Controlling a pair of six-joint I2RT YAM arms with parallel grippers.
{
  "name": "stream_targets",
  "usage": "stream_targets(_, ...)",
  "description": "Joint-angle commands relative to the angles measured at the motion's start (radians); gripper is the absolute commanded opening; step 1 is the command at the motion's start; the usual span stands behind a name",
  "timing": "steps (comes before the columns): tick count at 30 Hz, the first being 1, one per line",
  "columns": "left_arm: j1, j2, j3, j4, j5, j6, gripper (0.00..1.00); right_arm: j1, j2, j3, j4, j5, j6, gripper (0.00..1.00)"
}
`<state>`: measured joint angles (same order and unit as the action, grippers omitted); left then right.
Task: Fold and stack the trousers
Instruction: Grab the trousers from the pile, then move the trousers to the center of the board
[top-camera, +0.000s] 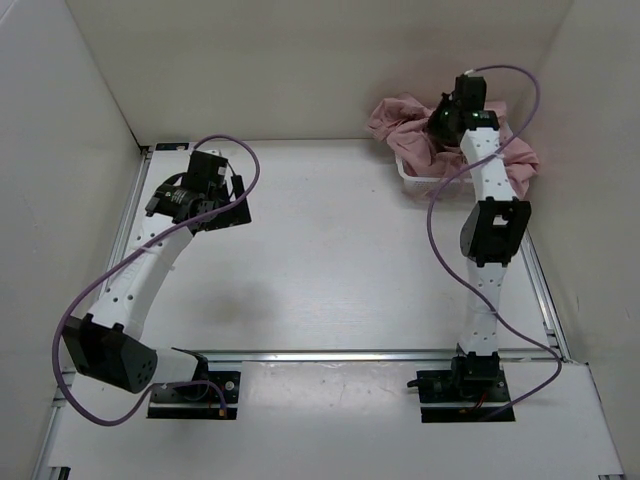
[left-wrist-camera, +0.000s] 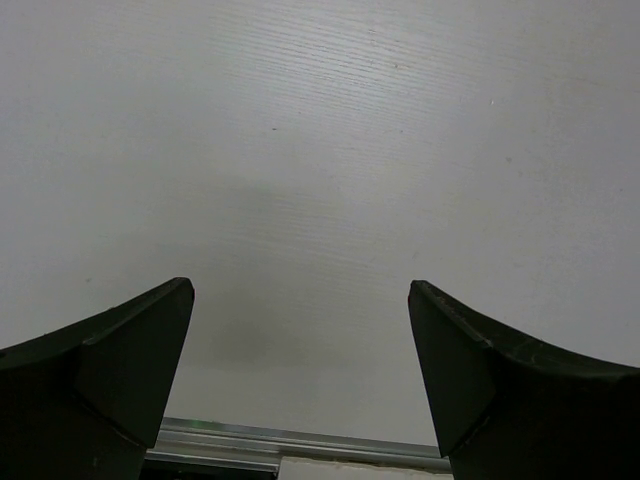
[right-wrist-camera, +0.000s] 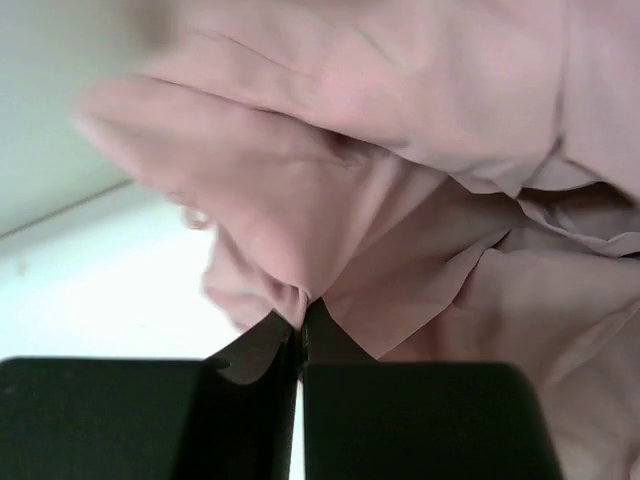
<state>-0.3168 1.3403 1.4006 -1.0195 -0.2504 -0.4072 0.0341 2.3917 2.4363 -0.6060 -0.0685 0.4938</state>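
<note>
— Right gripper (right-wrist-camera: 300, 345): how does it stand?
— Pressed together, with only a hairline between the two black pads (right-wrist-camera: 420, 420). A fold of the trousers (right-wrist-camera: 400, 200) runs down into that seam. It has the cloth pinched, though from this close I can't quite tell how much fabric sits between the pads.
— And where are the trousers?
— Bunched up in the white basket (top-camera: 412, 176) at the far right corner of the table (top-camera: 330, 260), close to the back wall (top-camera: 300, 70). From above, pink cloth is heaped over the basket's far rim and spills down its right side, so only the near-left rim shows. The right arm (top-camera: 490, 230) reaches straight out from its base, and its wrist is down over the heap.
— Folded at all?
— No, crumpled, all creases and loose folds.
— Left gripper (left-wrist-camera: 300, 370)?
— Spread wide, holding nothing between its fingers (left-wrist-camera: 130, 380). Its wrist camera sees white tabletop and a strip of metal rail (left-wrist-camera: 300, 445) along the bottom edge. From above it hangs near the far left of the table, well apart from the basket and the cloth
</note>
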Motion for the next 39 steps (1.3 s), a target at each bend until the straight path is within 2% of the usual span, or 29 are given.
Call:
stream_targets(1,-0.007,-0.032,0.029,-0.004,0.007,-0.021,1.0,-0.002,-0.25,0.01,0.052,0.026,-0.06,0.0)
stream_targets(4,-0.007,-0.076,0.029,-0.004,0.007,-0.03,1.0,0.007,-0.368,0.001,0.031,-0.031,-0.081,0.0)
stream_targets(10,-0.007,-0.142,0.029,-0.013,0.062,-0.062,1.0,0.079,-0.538,0.13,-0.04,-0.18,-0.132,0.0)
stream_targets(13,-0.007,-0.142,0.029,0.01,0.126,-0.096,1.0,0.168,-0.607,0.141,-0.04,-0.261,-0.121,0.0)
stream_targets(16,-0.007,-0.13,0.05,0.01,0.155,-0.137,1.0,0.391,-0.654,0.159,-0.078,-0.251,-0.182,0.0)
stream_targets(18,-0.007,-0.121,0.06,-0.025,0.128,-0.15,1.0,0.482,-0.686,0.136,-0.118,-0.199,-0.207,0.0)
stream_targets(20,0.002,-0.121,0.06,-0.08,0.094,-0.162,1.0,0.602,-0.754,0.045,-0.132,-0.151,-0.216,0.0)
stream_targets(22,0.024,-0.13,0.041,-0.112,0.051,-0.188,1.0,0.686,-0.819,-0.199,-0.132,-0.065,-0.204,0.0)
stream_targets(23,0.047,-0.145,0.028,-0.122,0.051,-0.188,1.0,0.699,-0.879,-0.294,-0.12,0.019,-0.18,0.0)
stream_targets(24,0.133,-0.145,-0.001,-0.132,0.119,-0.156,1.0,0.699,-0.903,-0.486,-0.106,0.048,-0.164,0.0)
stream_targets(25,0.184,-0.145,-0.015,-0.133,0.152,-0.133,1.0,0.676,-0.925,-0.59,-0.086,0.077,-0.153,0.0)
stream_targets(26,0.229,-0.145,-0.028,-0.143,0.175,-0.116,1.0,0.65,-0.94,-0.69,-0.027,0.094,-0.153,0.04)
stream_targets(27,0.296,-0.136,-0.038,-0.143,0.215,-0.087,1.0,0.615,-0.931,-0.814,-0.026,0.095,-0.127,0.18)
stream_targets(28,0.315,-0.136,-0.049,-0.143,0.235,-0.068,1.0,0.537,-0.912,-0.835,-0.056,0.023,-0.114,0.34)
stream_targets(29,0.315,-0.136,-0.06,-0.131,0.25,-0.053,1.0,0.514,-0.895,-0.845,-0.093,-0.022,-0.101,0.68)
stream_targets(30,0.315,-0.136,-0.06,-0.131,0.26,-0.042,1.0,0.513,-0.92,-0.899,-0.094,-0.033,-0.101,0.86)
stream_targets(31,0.315,-0.136,-0.069,-0.12,0.272,-0.033,1.0,0.535,-0.992,-0.925,-0.066,-0.01,-0.101,0.97)
stream_targets(32,0.315,-0.157,-0.078,-0.111,0.283,-0.024,1.0,0.544,-1.022,-0.939,-0.055,0.059,-0.101,1.0)
stream_targets(34,0.315,-0.168,-0.113,-0.085,0.315,-0.024,1.0,0.544,-1.08,-0.939,-0.084,0.09,-0.101,1.0)
stream_targets(39,0.257,-0.123,-0.198,-0.007,0.315,-0.047,1.0,0.581,-1.154,-0.939,-0.196,0.108,-0.101,1.0)
